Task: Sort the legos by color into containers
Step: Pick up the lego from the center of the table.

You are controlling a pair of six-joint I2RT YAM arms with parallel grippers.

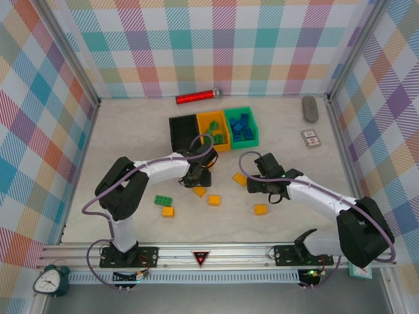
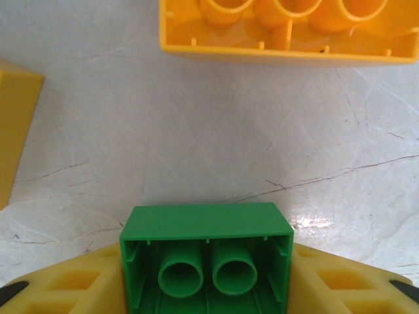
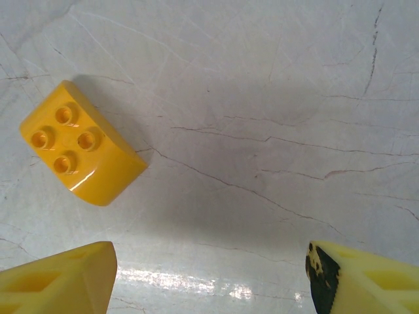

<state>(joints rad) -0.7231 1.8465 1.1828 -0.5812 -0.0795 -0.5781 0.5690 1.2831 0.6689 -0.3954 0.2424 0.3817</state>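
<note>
**Left gripper** [image 2: 206, 268]: the fingers [image 2: 65, 284] are seen set against both flanks of a green brick [image 2: 206, 226]. No gap is visible, so a grip on it is recorded. The brick is seated between the fingers with its hollow underside turned up, two tubes showing. Whether it is lifted off the table [image 2: 196, 131] cannot be told. An upturned yellow brick [image 2: 288, 29] lies ahead of the fingertips, well apart.

**Right gripper** [image 3: 209, 261]: the fingers [image 3: 59, 281] are held apart, with bare table between them and nothing gripped. A curved yellow brick [image 3: 82, 144], studs up, lies ahead of and outboard of one fingertip, not between the pair.

**From above:** the left gripper [image 1: 196, 175] is placed near the orange-yellow bin [image 1: 208, 119]. Green bricks [image 1: 216, 137] are seen in that bin, and blue bricks [image 1: 241, 125] in the green bin [image 1: 242, 110].

**Step judged:** the green brick is to be carried to the orange-yellow bin.

**Handling notes:**
- The flanks are smooth, so the hold should be checked as square and firm before any lift.
- The lift is best made straight up, so the yellow brick ahead of the fingertips is not knocked.
- The bin wall should be cleared with margin.
- The brick should be let go low inside the bin, so that it cannot bounce out.
- The right gripper [image 1: 260, 183] is best kept out of the carrying path.
</note>
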